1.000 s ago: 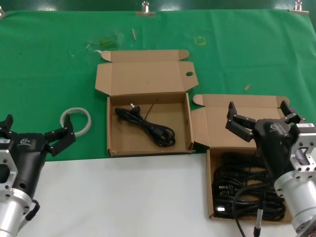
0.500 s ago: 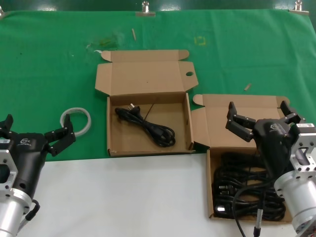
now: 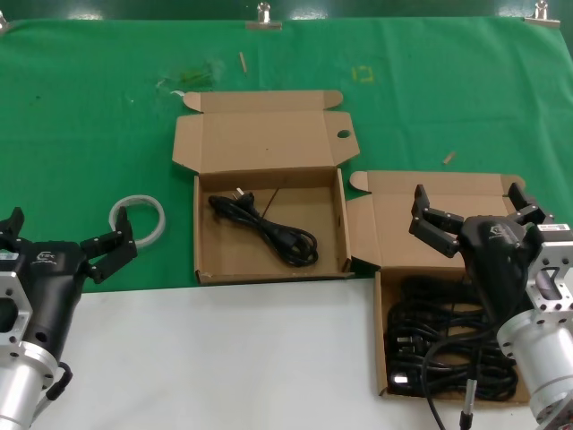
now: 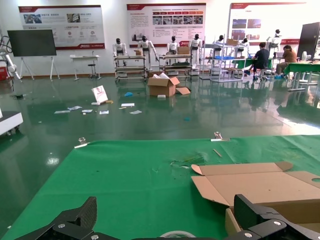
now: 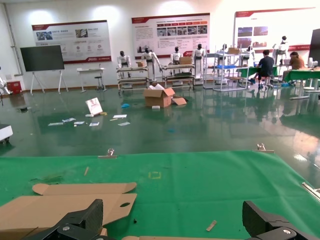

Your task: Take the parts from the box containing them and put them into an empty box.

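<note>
The box containing the parts (image 3: 383, 296) lies open at the right front, filled with a tangle of black cables (image 3: 448, 345). My right gripper (image 3: 467, 202) hovers above its lid, open and empty. The other box (image 3: 204, 228) lies open at the centre with one black cable (image 3: 269, 231) coiled inside; its lid (image 3: 260, 143) lies flat behind it. That lid also shows in the right wrist view (image 5: 60, 205) and in the left wrist view (image 4: 260, 184). My left gripper (image 3: 67, 231) is at the front left, open and empty.
A clear tape roll (image 3: 139, 218) lies on the green mat (image 3: 89, 116) between my left gripper and the centre box. The front of the table is white (image 3: 224, 358). Small scraps (image 3: 448, 158) lie on the mat. Metal clips (image 3: 263, 16) hold its far edge.
</note>
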Tool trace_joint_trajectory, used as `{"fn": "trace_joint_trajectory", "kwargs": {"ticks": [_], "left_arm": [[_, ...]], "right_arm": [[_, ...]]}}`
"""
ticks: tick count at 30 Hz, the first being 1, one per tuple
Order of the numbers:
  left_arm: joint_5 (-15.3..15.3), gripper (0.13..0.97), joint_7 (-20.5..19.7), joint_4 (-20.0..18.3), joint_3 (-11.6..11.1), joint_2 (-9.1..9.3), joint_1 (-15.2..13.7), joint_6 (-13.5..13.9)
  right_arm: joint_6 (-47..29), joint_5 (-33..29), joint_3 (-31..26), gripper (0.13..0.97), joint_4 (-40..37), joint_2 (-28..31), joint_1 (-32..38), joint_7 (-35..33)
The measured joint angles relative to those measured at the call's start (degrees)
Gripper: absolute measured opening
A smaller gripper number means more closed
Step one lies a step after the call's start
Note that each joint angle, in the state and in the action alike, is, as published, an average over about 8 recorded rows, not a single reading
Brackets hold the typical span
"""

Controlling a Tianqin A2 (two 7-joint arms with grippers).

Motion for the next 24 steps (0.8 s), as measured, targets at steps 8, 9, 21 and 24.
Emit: {"fn": "trace_joint_trajectory", "kwargs": {"ticks": [8,9,21,24], "left_arm": [[0.0,0.965,0.0,0.0,0.0,0.0,0.0,0.0],[0.0,0.965,0.0,0.0,0.0,0.0,0.0,0.0],[0.0,0.965,0.0,0.0,0.0,0.0,0.0,0.0],[0.0,0.965,0.0,0.0,0.0,0.0,0.0,0.0]], "right_arm": [[0.0,0.0,0.0,0.966,0.0,0.0,0.0,0.0],[0.0,0.0,0.0,0.966,0.0,0.0,0.0,0.0],[0.0,0.0,0.0,0.966,0.0,0.0,0.0,0.0],[0.0,0.0,0.0,0.966,0.0,0.0,0.0,0.0]]}}
